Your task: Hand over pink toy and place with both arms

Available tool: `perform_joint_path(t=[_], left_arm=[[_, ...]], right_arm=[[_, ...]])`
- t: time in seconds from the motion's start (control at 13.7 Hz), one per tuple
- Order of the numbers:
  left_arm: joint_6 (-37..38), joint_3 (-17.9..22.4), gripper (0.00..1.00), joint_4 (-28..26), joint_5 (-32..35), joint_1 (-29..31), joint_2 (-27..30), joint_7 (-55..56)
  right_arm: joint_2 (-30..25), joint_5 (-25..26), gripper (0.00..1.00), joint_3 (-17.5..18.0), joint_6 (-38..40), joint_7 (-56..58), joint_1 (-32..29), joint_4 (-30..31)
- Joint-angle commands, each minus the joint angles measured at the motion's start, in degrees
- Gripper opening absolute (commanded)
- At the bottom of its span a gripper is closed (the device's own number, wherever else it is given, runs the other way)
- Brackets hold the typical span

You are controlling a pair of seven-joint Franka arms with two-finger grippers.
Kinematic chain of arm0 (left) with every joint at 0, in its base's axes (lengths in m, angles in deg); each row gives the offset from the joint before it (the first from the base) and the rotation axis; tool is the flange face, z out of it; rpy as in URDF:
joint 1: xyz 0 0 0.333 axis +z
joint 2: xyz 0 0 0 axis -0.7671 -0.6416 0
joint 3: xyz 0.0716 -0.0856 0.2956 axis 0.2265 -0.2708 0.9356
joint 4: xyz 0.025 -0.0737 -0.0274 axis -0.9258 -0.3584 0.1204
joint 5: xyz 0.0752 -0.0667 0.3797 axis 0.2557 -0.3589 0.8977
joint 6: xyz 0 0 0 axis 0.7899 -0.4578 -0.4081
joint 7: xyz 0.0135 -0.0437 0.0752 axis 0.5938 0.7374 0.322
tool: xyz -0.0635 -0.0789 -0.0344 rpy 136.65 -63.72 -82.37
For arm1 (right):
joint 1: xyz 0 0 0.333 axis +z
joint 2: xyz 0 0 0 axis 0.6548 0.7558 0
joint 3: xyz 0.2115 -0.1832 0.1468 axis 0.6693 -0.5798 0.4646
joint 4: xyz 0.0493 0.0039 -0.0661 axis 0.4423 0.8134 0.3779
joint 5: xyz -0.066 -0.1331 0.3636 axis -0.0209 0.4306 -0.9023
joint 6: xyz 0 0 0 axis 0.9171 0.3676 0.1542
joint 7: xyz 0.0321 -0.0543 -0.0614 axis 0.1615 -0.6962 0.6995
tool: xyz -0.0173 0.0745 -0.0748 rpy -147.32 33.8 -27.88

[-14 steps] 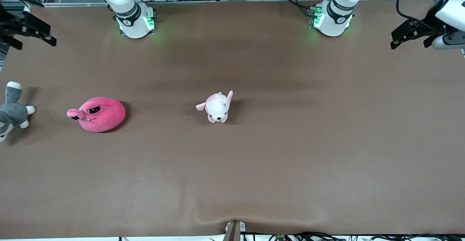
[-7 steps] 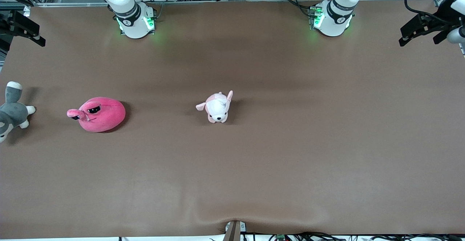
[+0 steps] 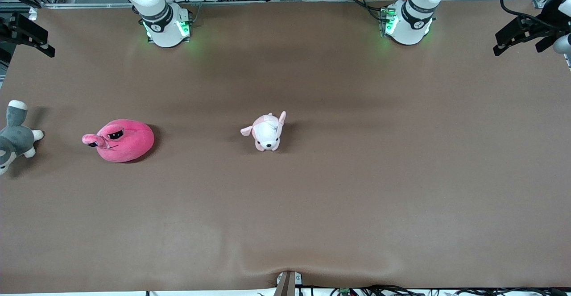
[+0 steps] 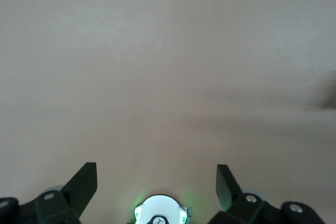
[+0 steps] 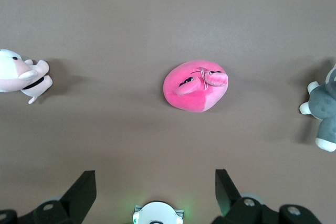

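Note:
The pink toy (image 3: 119,140), a round hot-pink plush with black sunglasses eyes and a snout, lies on the brown table toward the right arm's end. It also shows in the right wrist view (image 5: 196,85). My right gripper (image 3: 27,41) is open and empty, high over the table's corner at the right arm's end; its view (image 5: 155,182) looks down on the toy from well above. My left gripper (image 3: 517,41) is open and empty, high over the corner at the left arm's end; its view (image 4: 156,182) shows only bare table and its own base.
A pale pink-and-white puppy plush (image 3: 266,131) sits near the table's middle, also in the right wrist view (image 5: 21,75). A grey-and-white plush (image 3: 13,137) lies at the table's edge at the right arm's end, beside the pink toy, also in the right wrist view (image 5: 323,114).
Both grippers have drawn outward toward their own ends of the table and have nearly stopped. The toys have not moved.

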Motion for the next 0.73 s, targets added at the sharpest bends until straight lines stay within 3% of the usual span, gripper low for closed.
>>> perform_joint_path(t=[0.0, 0.66], left_arm=[[1.5, 0.2, 1.0, 2.5, 1.5, -0.1, -1.2, -2.0], [2.2, 0.6, 1.0, 2.6, 1.6, -0.1, -1.3, -2.1]], right_arm=[[-0.5, 1.2, 1.0, 0.4, -0.1, 0.5, -0.2, 0.3], [-0.3, 1.2, 1.0, 0.4, -0.1, 0.7, -0.4, 0.3]])
